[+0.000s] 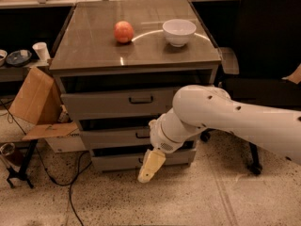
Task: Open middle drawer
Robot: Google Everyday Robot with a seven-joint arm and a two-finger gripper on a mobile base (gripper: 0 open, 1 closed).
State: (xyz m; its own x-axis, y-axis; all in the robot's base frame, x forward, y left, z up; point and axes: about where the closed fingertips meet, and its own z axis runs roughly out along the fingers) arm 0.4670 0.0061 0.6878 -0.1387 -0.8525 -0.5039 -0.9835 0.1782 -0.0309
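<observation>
The middle drawer is the grey front between the taller top drawer and the low bottom drawer of the cabinet. It looks pushed in. Its small black handle shows at the centre, partly behind my white arm. My gripper points down and to the left in front of the bottom drawer. It is just below the middle drawer's handle and holds nothing that I can see.
A red apple and a white bowl sit on the cabinet top. A cardboard box leans at the left, with cables on the floor. A black office chair stands at the right.
</observation>
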